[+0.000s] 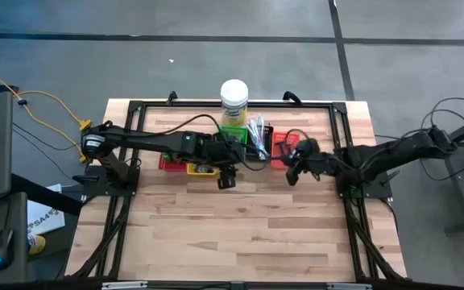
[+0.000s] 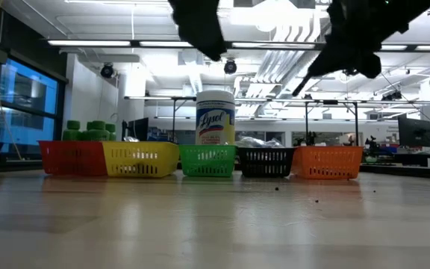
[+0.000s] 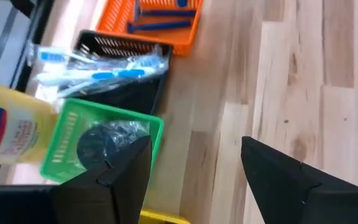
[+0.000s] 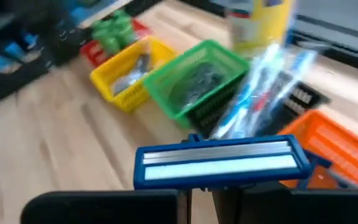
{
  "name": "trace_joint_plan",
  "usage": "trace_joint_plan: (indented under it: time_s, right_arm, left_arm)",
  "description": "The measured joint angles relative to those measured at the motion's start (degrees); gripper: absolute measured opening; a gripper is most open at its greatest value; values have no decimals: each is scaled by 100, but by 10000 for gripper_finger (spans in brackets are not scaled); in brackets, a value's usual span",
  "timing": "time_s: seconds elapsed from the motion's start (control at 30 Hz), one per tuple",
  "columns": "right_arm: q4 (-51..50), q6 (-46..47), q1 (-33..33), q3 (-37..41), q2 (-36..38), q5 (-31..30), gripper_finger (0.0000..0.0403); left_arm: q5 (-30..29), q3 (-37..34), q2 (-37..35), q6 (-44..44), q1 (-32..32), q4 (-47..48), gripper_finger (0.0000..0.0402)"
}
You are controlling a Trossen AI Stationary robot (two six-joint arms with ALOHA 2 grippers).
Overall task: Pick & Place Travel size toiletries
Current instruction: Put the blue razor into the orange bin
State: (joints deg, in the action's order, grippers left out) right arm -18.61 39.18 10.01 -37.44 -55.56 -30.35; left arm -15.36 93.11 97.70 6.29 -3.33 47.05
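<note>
Wooden tabletop is carrying five baskets at twelve o'clock; my right gripper (image 4: 201,196) is pinching a dark-blue razor (image 4: 222,163) near the orange basket (image 4: 340,149), while my left gripper (image 3: 194,165) is hovering with fingers spread, empty, beside the green basket (image 3: 64,140).

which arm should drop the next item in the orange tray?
Right. The right gripper is shut on a blue razor near the orange tray, which already holds razors. The left gripper is open and empty by the green tray.
</note>
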Motion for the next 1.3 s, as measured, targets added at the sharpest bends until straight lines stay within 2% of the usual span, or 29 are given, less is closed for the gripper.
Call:
trace_joint_plan:
  time_s: [0.17, 0.37, 0.6, 0.67, 0.83, 1.03, 1.23, 1.3]
  right_arm:
    - [-759, 477, -527, -10, 362, 140, 23]
    - [-1269, 575, -1221, -14, 437, 747, 23]
    - [-1333, 176, -2039, -12, -81, 891, 23]
    - [-1325, 78, -2247, -12, -312, 1123, 23]
    - [-1307, 29, -2628, -10, -650, 2073, 23]
    - [-1446, -66, -3075, -11, -912, 2869, 23]
    - [-1487, -199, -3216, -10, -1033, 3077, 24]
    - [-1474, -179, -3214, -16, -1024, 3085, 41]
  left_arm:
    - [-48, -371, -228, 67, 22, -162, 241]
    - [-61, -1107, -740, 360, 193, -877, 241]
    - [-16, -2321, -1587, 698, 430, -1730, 241]
    - [-1, -2710, -1836, 782, 450, -2160, 241]
    - [-11, -3821, -2726, 1142, 446, -3167, 241]
    - [-72, -5168, -3891, 1356, 446, -4484, 241]
    - [-135, -6245, -5045, 1575, 446, -5189, 241]
    - [-137, -6420, -5339, 1631, 446, -5297, 241]
